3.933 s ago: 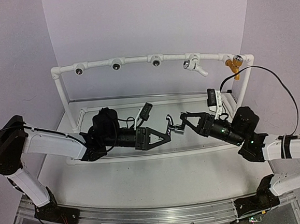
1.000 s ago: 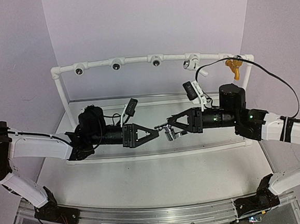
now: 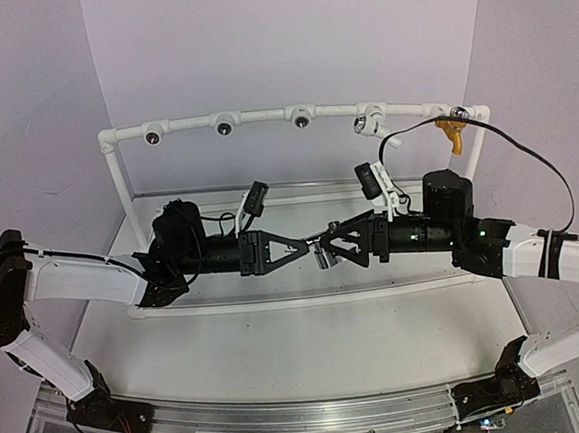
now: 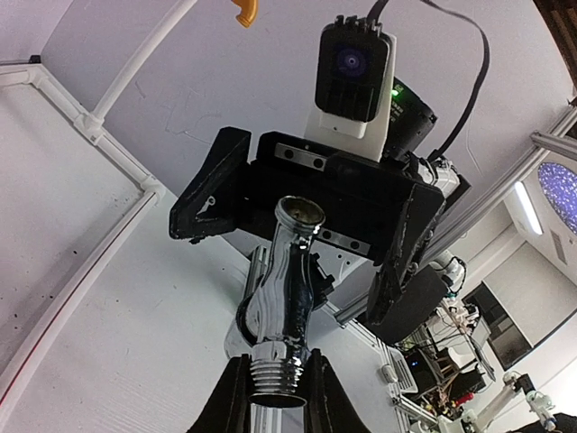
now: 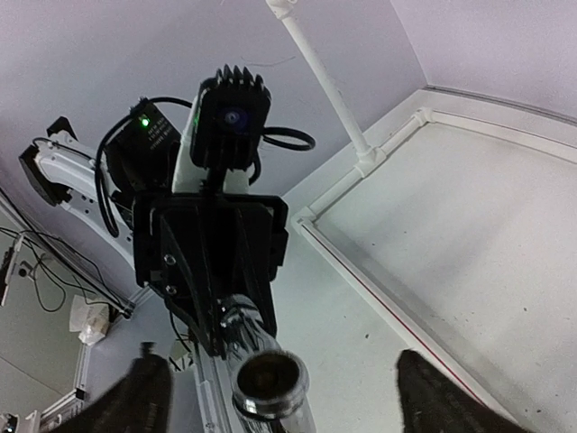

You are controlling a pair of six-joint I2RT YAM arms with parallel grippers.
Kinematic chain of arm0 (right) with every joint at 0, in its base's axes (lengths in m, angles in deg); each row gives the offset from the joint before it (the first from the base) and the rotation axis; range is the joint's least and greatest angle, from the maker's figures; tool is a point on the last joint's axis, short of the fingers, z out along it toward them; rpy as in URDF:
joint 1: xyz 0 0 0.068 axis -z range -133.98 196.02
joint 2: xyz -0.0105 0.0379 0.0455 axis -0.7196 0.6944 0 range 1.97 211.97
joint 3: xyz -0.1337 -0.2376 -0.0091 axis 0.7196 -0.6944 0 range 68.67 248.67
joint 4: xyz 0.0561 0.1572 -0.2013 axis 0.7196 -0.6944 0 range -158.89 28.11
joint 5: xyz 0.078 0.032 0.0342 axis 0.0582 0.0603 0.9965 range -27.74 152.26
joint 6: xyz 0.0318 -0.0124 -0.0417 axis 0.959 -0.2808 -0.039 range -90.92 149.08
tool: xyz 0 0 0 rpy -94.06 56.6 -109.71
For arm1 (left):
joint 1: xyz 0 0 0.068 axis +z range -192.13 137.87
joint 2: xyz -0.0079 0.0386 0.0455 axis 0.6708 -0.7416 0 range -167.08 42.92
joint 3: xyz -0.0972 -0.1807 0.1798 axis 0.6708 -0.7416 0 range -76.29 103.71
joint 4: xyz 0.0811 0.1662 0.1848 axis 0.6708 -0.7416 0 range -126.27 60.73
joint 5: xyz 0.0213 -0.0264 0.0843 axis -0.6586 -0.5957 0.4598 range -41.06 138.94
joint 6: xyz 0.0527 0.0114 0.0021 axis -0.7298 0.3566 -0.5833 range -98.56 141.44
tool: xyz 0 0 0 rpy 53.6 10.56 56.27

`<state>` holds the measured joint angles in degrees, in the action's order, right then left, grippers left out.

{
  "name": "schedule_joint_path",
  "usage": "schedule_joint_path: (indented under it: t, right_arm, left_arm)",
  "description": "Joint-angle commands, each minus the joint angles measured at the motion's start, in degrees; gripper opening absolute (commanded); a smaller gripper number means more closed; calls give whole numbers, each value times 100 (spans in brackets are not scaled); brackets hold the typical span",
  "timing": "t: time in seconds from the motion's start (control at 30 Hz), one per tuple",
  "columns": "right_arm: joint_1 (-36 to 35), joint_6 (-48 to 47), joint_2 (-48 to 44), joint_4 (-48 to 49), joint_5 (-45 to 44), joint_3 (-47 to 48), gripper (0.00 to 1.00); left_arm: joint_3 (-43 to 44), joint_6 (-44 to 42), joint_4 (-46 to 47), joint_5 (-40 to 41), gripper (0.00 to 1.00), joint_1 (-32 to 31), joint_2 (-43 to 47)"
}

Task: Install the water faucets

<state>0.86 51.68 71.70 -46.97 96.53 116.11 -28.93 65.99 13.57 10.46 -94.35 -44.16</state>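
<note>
Pipe frame (image 3: 119, 195), white: post at upper left of the overhead view, top rail running rightward across the upper middle, low rails lying on the table (image 3: 278, 328)

Fittings (image 3: 223, 127), three, white with dark round openings: spaced along the left and middle stretch of the top rail

Left gripper (image 3: 303, 246), black: centre of the overhead view, pointing right; clamped on the threaded end of the silver faucet, seen at the bottom edge of the left wrist view

Silver faucet (image 4: 287, 289), shiny metal: held above the table at centre, between the two grippers, its open end toward the right gripper

Right gripper (image 3: 325, 246), black: just right of centre, pointing left, facing the left gripper; fingers (image 5: 144, 397) spread wide, one on either side of the faucet's open end, not closed on it

White faucet (image 3: 378, 129): mounted on the top rail, upper right

Orange faucet (image 3: 452, 129): mounted at the rail's far right corner, spout hanging down
</note>
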Motion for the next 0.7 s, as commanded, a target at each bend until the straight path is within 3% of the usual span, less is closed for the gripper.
schedule_joint_path:
  t: [0.0, 0.2, 0.37, 0.67]
  right_arm:
    - [-23, -722, -414, -466, -686, 29, 98]
    - [-25, -828, 93, -1483, 72, 890, 98]
    - [-27, -866, 315, -1571, 500, 944, 97]
    - [-31, -758, 967, -1196, 1591, 1066, 60]
  left_arm:
    - [114, -226, 177, -218, 0, 170, 244]
    - [391, -740, -676, -496, 0, 197, 245]
    - [415, -839, -840, -558, 0, 190, 280]
    - [363, -882, -929, -583, 0, 193, 359]
